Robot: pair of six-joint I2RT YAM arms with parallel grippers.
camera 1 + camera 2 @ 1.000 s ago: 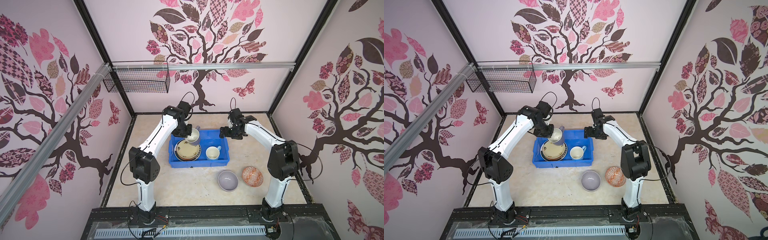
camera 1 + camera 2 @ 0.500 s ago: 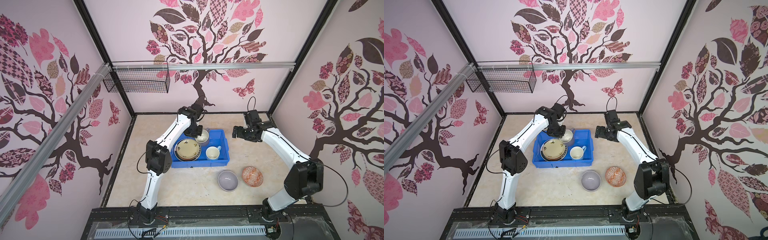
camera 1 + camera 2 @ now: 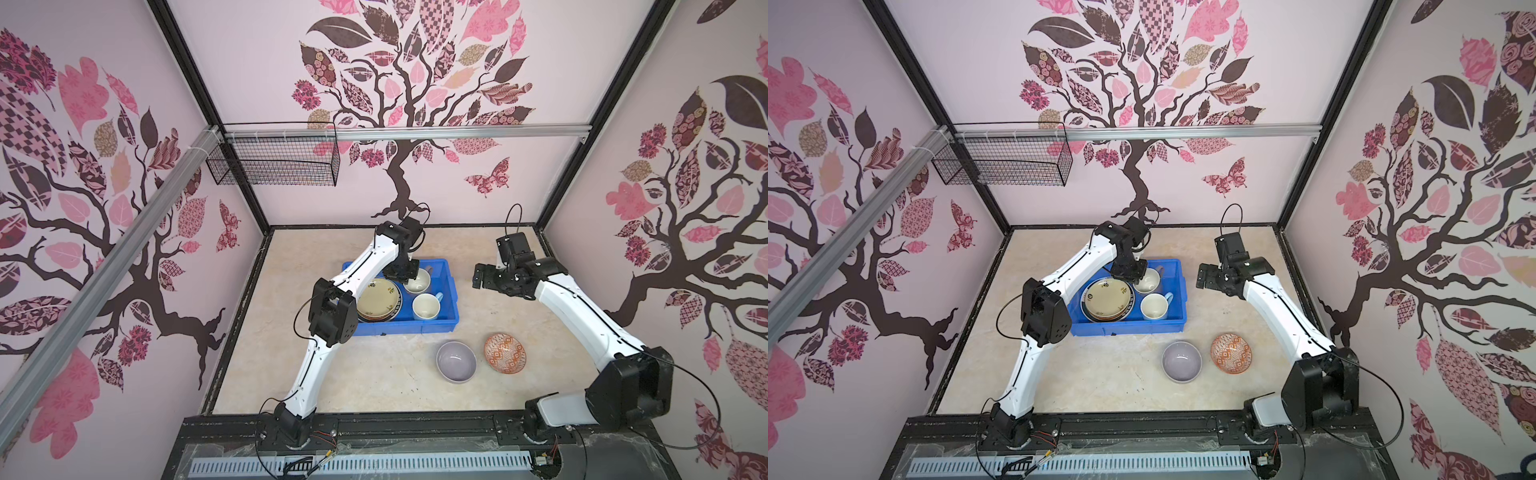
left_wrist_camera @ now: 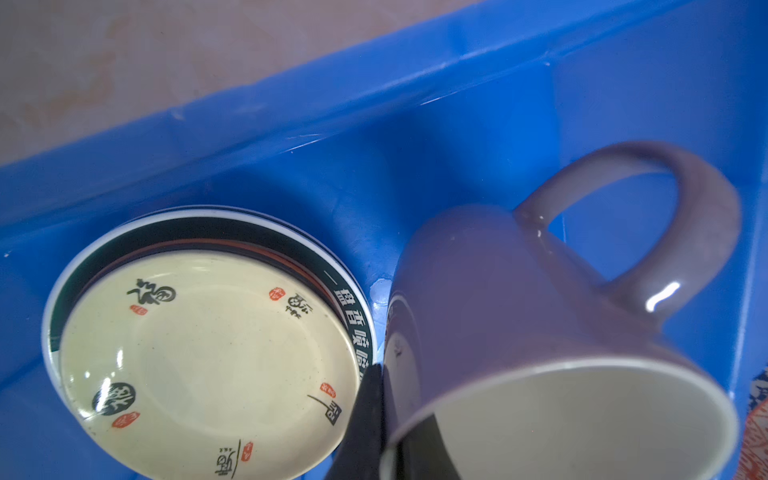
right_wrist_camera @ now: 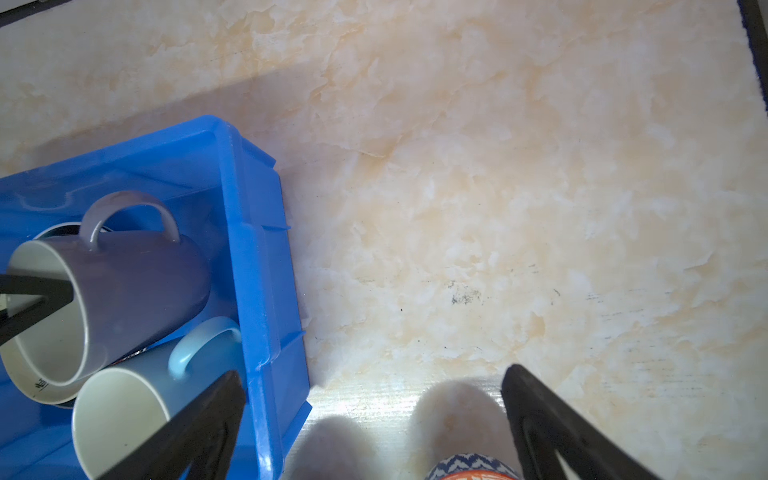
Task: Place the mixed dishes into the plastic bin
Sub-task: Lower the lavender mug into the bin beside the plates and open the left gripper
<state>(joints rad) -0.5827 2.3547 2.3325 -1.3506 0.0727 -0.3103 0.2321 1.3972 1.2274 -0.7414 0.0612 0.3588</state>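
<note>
While stacked plates and a light-blue mug crowd the blue bin beside it, the left gripper pinches the tilted lavender mug inside; the right gripper gapes wide outside, apart from the lavender bowl and patterned bowl.

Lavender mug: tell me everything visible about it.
The glossy lavender ceramic mug, cream-white inside, has one loop handle. It is tilted with its mouth sideways inside the bright blue plastic bin, beside the stacked round plates and the light-blue mug. The left gripper is shut on its rim, one finger inside, one outside.
</note>
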